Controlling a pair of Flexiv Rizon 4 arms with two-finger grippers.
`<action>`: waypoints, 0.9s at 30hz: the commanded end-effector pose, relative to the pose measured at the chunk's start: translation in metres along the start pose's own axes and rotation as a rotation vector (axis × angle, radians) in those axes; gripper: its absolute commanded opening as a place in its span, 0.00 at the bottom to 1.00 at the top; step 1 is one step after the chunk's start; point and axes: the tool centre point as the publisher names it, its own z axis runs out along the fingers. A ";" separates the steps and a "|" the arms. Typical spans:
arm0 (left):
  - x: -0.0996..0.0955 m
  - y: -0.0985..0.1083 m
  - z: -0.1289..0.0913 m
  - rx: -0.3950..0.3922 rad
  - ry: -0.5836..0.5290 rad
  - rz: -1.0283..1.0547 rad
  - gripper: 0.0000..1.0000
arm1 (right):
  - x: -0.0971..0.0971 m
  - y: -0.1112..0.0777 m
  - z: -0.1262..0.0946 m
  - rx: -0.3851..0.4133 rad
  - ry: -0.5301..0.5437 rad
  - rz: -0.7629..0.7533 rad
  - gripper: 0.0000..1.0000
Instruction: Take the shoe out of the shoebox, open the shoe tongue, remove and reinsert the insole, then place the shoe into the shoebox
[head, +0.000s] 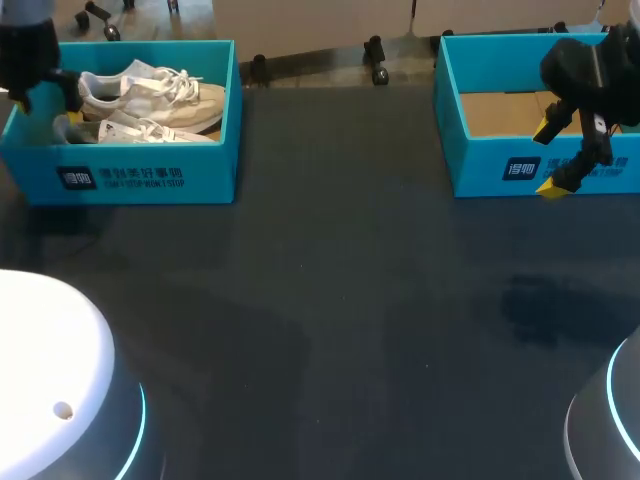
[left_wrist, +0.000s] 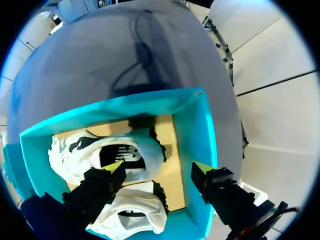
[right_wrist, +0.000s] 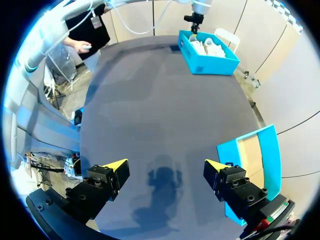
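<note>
Two white shoes lie in the blue shoebox (head: 150, 175) at the far left of the table. The upper shoe (head: 150, 92) sits upright, and the second shoe (head: 150, 131) is nearer the front wall. My left gripper (left_wrist: 159, 167) hangs open over the box's left end. One fingertip (left_wrist: 115, 167) is over the heel opening of the upper shoe (left_wrist: 100, 150) and the other is above the box wall (left_wrist: 200, 135). My right gripper (head: 550, 157) stands open and empty in front of the second blue box (head: 480, 165).
The second blue box (right_wrist: 255, 160) at the far right shows only its cardboard floor and lies beside my right gripper (right_wrist: 166, 165). The dark table (head: 340, 300) stretches between the two boxes. White robot bases stand at both near corners.
</note>
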 end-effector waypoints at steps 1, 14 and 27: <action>-0.004 0.003 0.011 -0.013 0.007 -0.010 0.80 | -0.001 0.001 0.001 0.003 0.002 0.001 1.00; -0.008 0.013 0.042 -0.029 0.009 -0.025 0.64 | -0.001 0.001 0.001 0.003 0.002 0.001 1.00; -0.004 0.012 0.065 0.006 -0.003 -0.024 0.65 | -0.001 0.001 0.001 0.003 0.002 0.001 1.00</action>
